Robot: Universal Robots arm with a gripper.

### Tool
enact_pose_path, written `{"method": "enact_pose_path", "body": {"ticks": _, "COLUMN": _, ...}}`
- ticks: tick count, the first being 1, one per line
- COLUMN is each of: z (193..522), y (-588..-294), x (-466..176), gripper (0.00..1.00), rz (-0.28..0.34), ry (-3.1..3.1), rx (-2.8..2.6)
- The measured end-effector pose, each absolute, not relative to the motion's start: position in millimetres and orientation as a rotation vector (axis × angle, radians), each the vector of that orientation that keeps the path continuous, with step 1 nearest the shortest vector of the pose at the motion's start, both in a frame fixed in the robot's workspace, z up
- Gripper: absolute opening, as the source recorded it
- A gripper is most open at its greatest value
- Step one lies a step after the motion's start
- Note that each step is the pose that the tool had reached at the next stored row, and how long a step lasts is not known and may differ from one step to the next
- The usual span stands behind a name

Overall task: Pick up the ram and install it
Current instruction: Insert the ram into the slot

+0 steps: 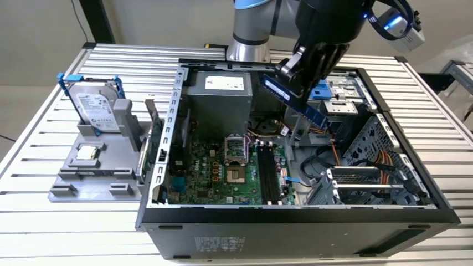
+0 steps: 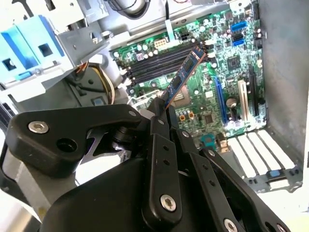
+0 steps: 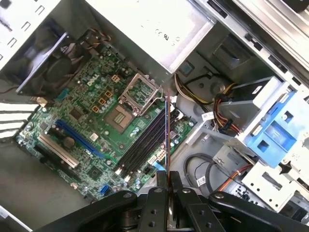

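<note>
Ram (image 1: 310, 113), a blue-green stick, is pinched near its middle between my jaws. My gripper (image 1: 294, 77) holds it tilted above the open computer case (image 1: 296, 219), at 1 o'clock from the black memory slots (image 1: 267, 173) in the exterior view. I cannot read the power supply's white label (image 1: 224, 83).

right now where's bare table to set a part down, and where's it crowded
Bare table shows at the exterior view's left, on the camera side of the grey stand, and beyond the hard drive. Crowded: inside the case, where the tool holds the ram over the motherboard.
</note>
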State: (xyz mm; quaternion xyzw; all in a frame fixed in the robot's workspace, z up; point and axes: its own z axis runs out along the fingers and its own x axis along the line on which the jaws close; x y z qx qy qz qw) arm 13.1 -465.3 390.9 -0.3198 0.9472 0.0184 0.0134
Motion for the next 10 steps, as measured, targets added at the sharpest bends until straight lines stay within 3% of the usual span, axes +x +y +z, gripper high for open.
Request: {"method": "enact_pose_path", "body": {"ticks": 10, "z": 390.9, "y": -465.3, "x": 13.1, "gripper": 0.00, "rz": 0.054, "ry": 3.008, "rx": -0.799}}
